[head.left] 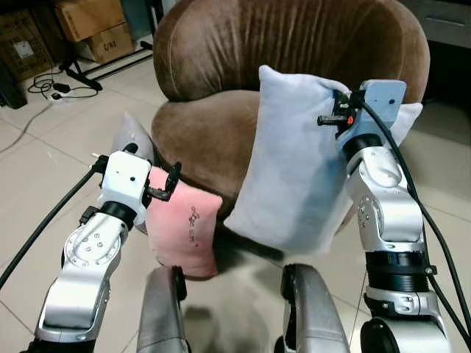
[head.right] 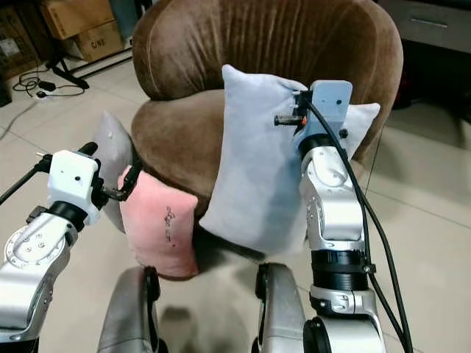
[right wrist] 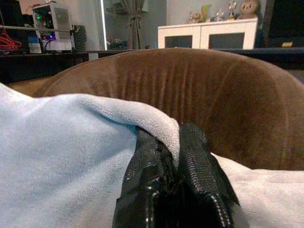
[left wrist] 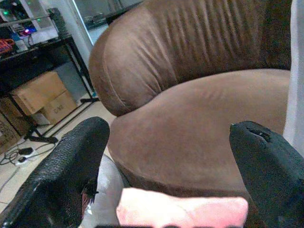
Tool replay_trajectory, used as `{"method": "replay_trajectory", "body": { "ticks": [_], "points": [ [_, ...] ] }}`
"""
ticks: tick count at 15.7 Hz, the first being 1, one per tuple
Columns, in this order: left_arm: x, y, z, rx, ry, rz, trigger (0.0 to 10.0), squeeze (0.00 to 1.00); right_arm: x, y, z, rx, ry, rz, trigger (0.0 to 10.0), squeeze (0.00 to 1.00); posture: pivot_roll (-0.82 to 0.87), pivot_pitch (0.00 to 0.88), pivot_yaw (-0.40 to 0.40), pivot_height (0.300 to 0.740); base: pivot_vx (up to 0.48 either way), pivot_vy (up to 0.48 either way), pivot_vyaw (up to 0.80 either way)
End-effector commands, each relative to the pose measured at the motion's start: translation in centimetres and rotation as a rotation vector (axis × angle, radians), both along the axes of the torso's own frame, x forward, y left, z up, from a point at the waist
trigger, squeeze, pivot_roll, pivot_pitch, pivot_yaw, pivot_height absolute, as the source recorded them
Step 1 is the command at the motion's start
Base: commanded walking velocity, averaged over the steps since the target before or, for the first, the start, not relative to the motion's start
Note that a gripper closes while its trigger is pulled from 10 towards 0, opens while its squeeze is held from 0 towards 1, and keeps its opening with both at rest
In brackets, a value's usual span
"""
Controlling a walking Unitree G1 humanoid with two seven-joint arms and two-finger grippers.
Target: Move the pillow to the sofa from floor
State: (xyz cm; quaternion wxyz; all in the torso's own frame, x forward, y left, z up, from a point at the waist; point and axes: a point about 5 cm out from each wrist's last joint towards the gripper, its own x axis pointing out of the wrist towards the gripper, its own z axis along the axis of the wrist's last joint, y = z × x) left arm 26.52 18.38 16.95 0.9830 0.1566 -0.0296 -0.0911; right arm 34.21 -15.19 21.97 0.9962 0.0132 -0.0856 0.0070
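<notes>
Midway through transfer — right gripper [right wrist: 173,142] pinches the pale blue pillow's [head.left: 294,169] top edge at frame centre, left gripper [left wrist: 166,156] spread empty; next, presumably, onto the brown sofa [head.left: 213,125] seat.

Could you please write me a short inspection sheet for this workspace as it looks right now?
Surface: pale tiled floor; brown sofa chair with a bare seat.
Job's things: light blue pillow held up in front of the seat, its lower edge hanging past the seat's front.
Clutter: pink pillow and grey pillow leaning against the sofa chair's front, on the floor.
Grippers: right claw shut on the light blue pillow's top edge; left claw open, above the pink pillow.
Cables: black cables along both arms; loose cords on the floor.
Surroundings: cardboard boxes, white cabinet.
</notes>
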Motion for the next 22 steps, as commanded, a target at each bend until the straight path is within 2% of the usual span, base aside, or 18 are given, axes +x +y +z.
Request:
{"method": "replay_trajectory", "body": {
  "ticks": [1, 5, 6, 12, 13, 16, 17, 18, 19, 22],
  "points": [
    [0.1, 0.2, 0.0, 0.009, -0.009, 0.018, 10.0, 0.00, -0.3, 0.1, 0.6, 0.029, -0.022, 0.006, 10.0, 0.00, -0.04, 0.000, 0.003, 0.548, 0.000, 0.000, 0.00],
    [0.3, -0.2, 0.4, -0.002, -0.048, 0.022, 10.0, 0.00, -0.8, -0.1, 0.3, 0.072, -0.003, 0.012, 10.0, 0.00, -0.05, 0.000, 0.008, 0.578, 0.000, 0.000, 0.00],
    [0.4, -0.3, 0.5, -0.003, -0.052, 0.023, 10.0, 0.00, -0.8, -0.4, 0.7, 0.109, -0.012, 0.017, 10.0, 0.00, -0.05, 0.000, 0.011, 0.593, 0.000, 0.000, 0.00],
    [0.3, -0.2, 0.2, -0.019, -0.045, 0.036, 10.0, 0.00, -1.1, -0.2, 1.3, 0.144, -0.026, 0.052, 10.0, 0.00, -0.06, 0.000, 0.008, 0.638, 0.000, 0.000, 0.00],
    [0.3, -0.1, 0.0, -0.032, -0.036, 0.047, 10.0, 0.00, -1.1, -0.1, 1.2, 0.126, -0.017, 0.046, 10.0, 0.00, -0.05, 0.000, 0.005, 0.648, 0.000, 0.000, 0.00],
    [0.3, 0.2, -0.1, -0.035, -0.035, 0.061, 10.0, 0.00, -1.0, -0.3, 1.7, 0.129, -0.040, 0.023, 10.0, 0.00, -0.05, 0.000, 0.003, 0.648, 0.000, 0.000, 0.00],
    [0.3, 0.3, -0.1, -0.034, -0.036, 0.060, 10.0, 0.00, -1.0, -0.5, 2.0, 0.109, -0.057, -0.001, 10.0, 0.00, -0.05, 0.000, 0.003, 0.648, 0.000, 0.000, 0.00],
    [0.3, 0.2, -0.1, -0.034, -0.036, 0.057, 10.0, 0.00, -1.1, -1.1, 2.7, 0.048, -0.105, -0.053, 10.0, 0.00, -0.05, 0.000, 0.002, 0.648, 0.000, 0.000, 0.00],
    [0.3, 0.2, -0.1, -0.035, -0.037, 0.056, 10.0, 0.00, -1.1, -1.3, 3.0, 0.041, -0.126, -0.052, 10.0, 0.00, -0.05, 0.000, 0.003, 0.648, 0.000, 0.000, 0.00],
    [0.3, 0.1, -0.1, -0.039, -0.037, 0.054, 10.0, 0.00, -1.1, -1.5, 2.8, 0.089, -0.108, -0.050, 10.0, 0.00, -0.05, 0.000, -0.001, 0.648, 0.000, 0.000, 0.00]
  ]
}}
